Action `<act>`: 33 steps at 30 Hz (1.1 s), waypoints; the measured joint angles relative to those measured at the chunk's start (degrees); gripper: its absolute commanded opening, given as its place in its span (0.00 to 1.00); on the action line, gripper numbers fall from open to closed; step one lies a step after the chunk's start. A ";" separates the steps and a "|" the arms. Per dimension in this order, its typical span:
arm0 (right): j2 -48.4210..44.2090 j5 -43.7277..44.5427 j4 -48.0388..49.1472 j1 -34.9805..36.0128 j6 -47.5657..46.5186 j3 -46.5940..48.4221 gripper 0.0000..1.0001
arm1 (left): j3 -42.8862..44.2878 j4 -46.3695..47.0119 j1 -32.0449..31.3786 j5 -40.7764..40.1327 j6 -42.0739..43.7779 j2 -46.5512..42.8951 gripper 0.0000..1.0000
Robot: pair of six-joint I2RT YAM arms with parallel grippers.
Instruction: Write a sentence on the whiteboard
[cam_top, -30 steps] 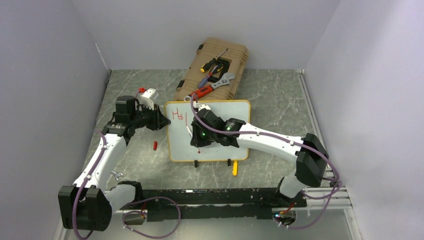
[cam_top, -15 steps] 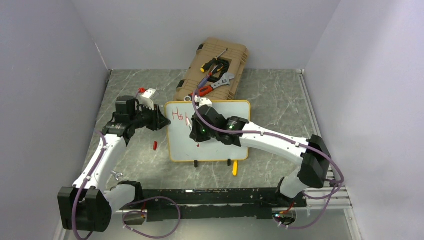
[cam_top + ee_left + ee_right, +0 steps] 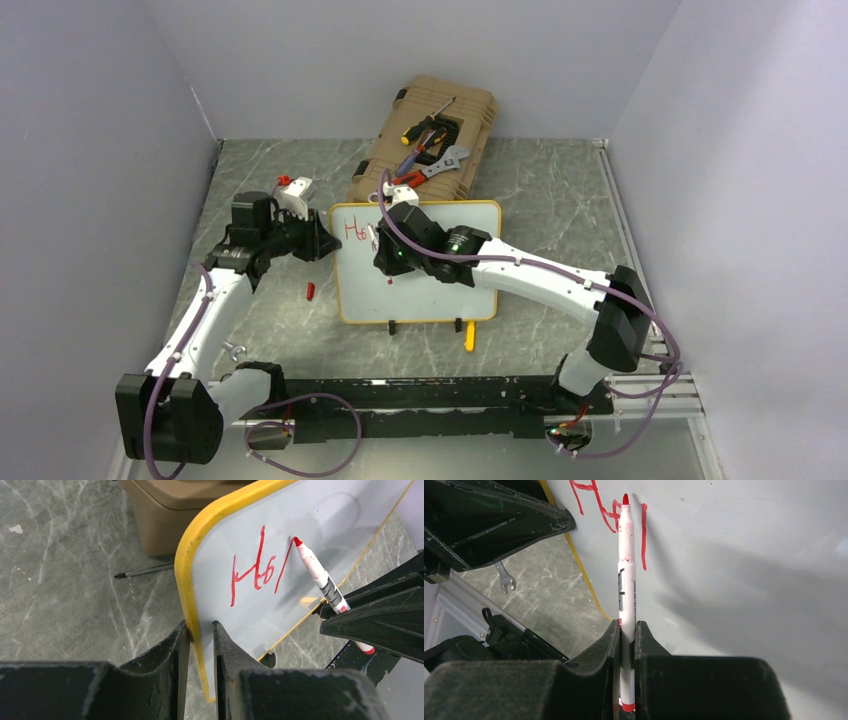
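Note:
The whiteboard [image 3: 450, 290], white with a yellow frame, stands tilted mid-table. My left gripper [image 3: 326, 245] is shut on its left edge; in the left wrist view the jaws [image 3: 200, 627] pinch the yellow frame [image 3: 186, 575]. My right gripper [image 3: 385, 255] is shut on a white marker with a red tip [image 3: 626, 555]. The tip sits at the top of a slanted red stroke. The red letters [image 3: 255, 567] read "Ho" plus that stroke, at the board's upper left [image 3: 357, 230]. The marker also shows in the left wrist view [image 3: 320, 577].
A tan tool case [image 3: 480, 110] with screwdrivers and a wrench lies behind the board. A red cap [image 3: 310, 291] lies on the table left of the board. A yellow item [image 3: 469, 338] lies in front of it. A small spanner [image 3: 506, 580] lies beside the board.
My right gripper has moved up the board with the marker, from the lower end of the stroke to its top. The left gripper and the board have not moved.

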 measured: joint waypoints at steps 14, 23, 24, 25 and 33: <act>0.50 -0.02 -1.68 -0.42 1.53 -0.07 0.00 | 0.00 0.02 -0.02 -0.07 0.00 0.00 0.00; 0.55 0.00 -1.92 -0.42 2.89 -0.24 0.00 | 0.00 0.02 -0.02 -0.20 0.02 0.00 0.00; 0.50 -0.02 -1.88 -0.42 3.08 -0.44 0.00 | 0.00 0.02 -0.02 -0.22 0.02 0.00 0.00; 0.42 -0.02 -1.90 -0.42 3.26 -0.74 0.00 | 0.00 0.02 -0.02 -0.28 0.02 0.00 0.00; -1.77 0.00 -2.16 -0.31 4.90 -4.11 0.00 | 0.00 0.04 -0.20 -0.55 0.02 0.00 0.00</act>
